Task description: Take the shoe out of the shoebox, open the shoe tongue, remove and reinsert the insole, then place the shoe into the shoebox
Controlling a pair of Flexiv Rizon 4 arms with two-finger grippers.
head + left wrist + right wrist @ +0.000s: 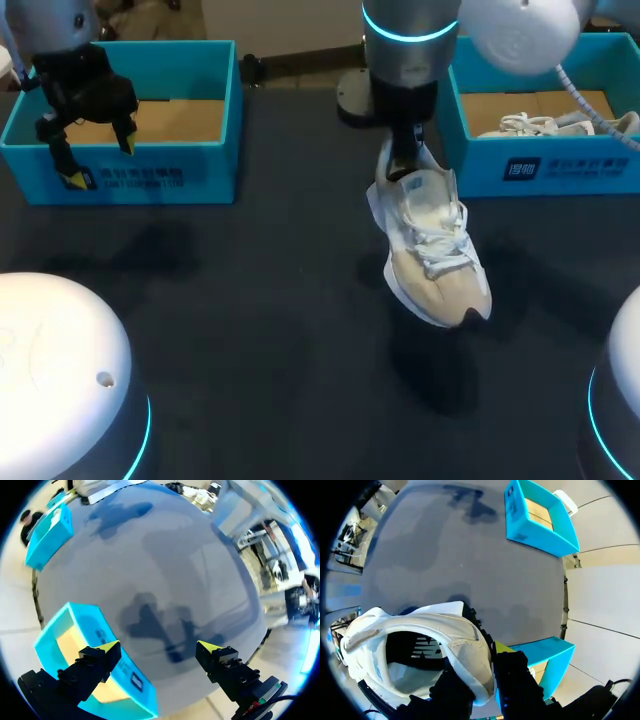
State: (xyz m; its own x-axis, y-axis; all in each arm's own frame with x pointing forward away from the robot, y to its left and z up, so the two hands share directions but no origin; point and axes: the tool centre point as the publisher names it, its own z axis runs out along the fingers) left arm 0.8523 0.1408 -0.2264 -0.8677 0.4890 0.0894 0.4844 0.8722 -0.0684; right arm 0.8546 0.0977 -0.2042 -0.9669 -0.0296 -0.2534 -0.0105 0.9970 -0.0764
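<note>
A white and beige sneaker (435, 250) hangs over the middle of the dark table, toe pointing down toward the front. My right gripper (405, 160) is shut on its heel collar. In the right wrist view the shoe (420, 650) shows its open mouth, and the right gripper (482, 675) pinches the heel wall, one finger inside and one outside. My left gripper (100, 162) stands open over the front wall of the left blue shoebox (120, 180). Nothing lies between the fingers of the left gripper (159, 646), and that shoebox (85, 625) sits under one finger.
The right blue shoebox (560, 165) at the back right holds a second white shoe (545, 125). The left box shows only its cardboard floor. Bare dark tabletop (250, 330) spreads in front of both boxes.
</note>
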